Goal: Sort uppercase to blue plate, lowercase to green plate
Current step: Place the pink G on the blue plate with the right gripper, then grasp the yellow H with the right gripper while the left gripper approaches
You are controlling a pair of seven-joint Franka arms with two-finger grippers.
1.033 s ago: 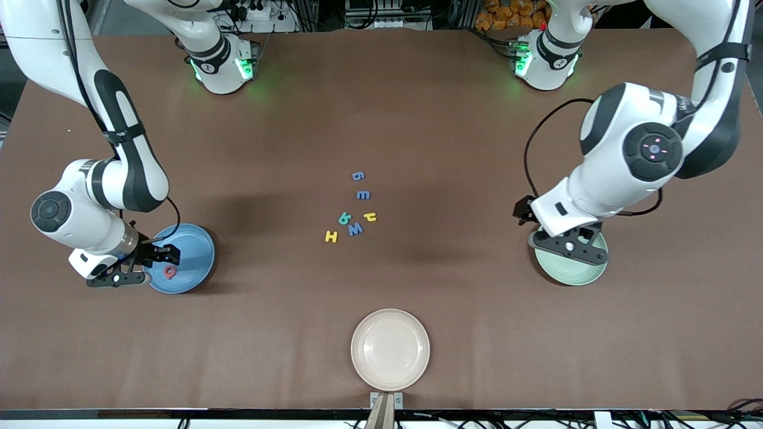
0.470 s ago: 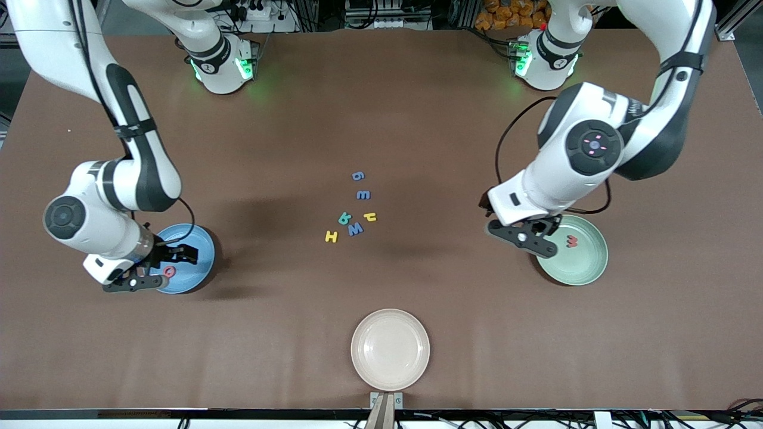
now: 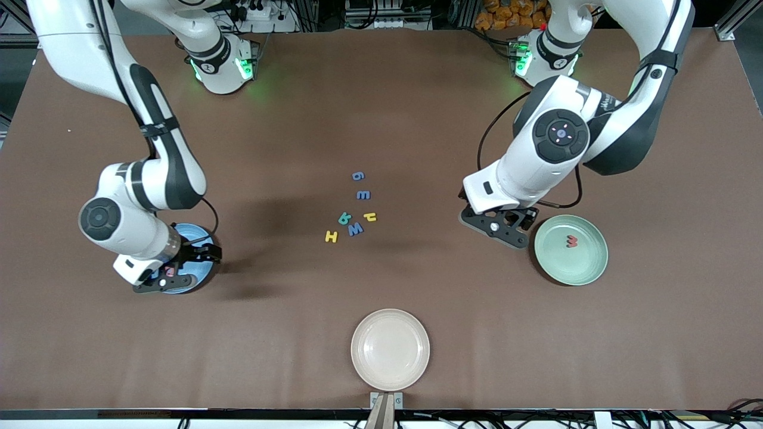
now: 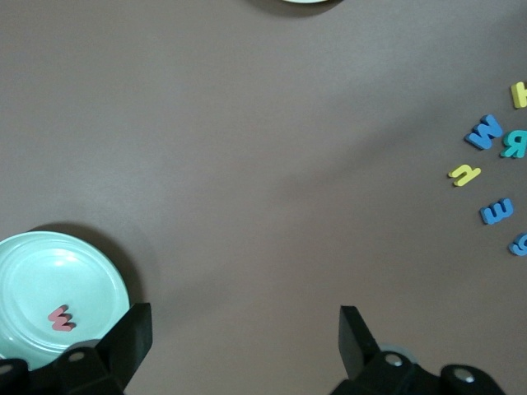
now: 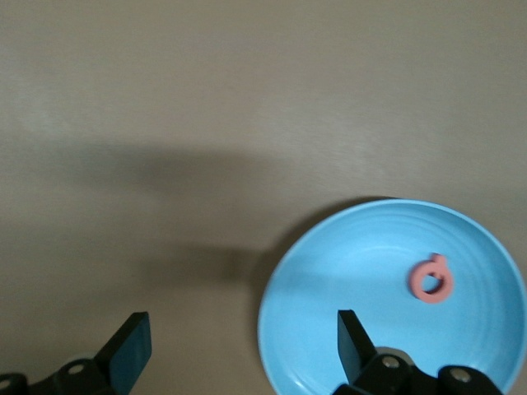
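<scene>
Hovering over the blue plate [image 3: 199, 235], the right pincer [image 3: 199, 253] gapes wide and empty, the red Q [image 5: 431, 280] lying in the plate beneath it. Just beside the green plate [image 3: 587, 265] holding the red w [image 3: 572, 241], the left pincer [image 3: 515, 220] hangs wide, empty. Six letters [image 3: 351, 220] cluster mid-worktop.

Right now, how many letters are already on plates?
2. A red w lies on the green plate; a red Q lies on the blue plate. Six others sit mid-table; the beige plate holds none.
</scene>
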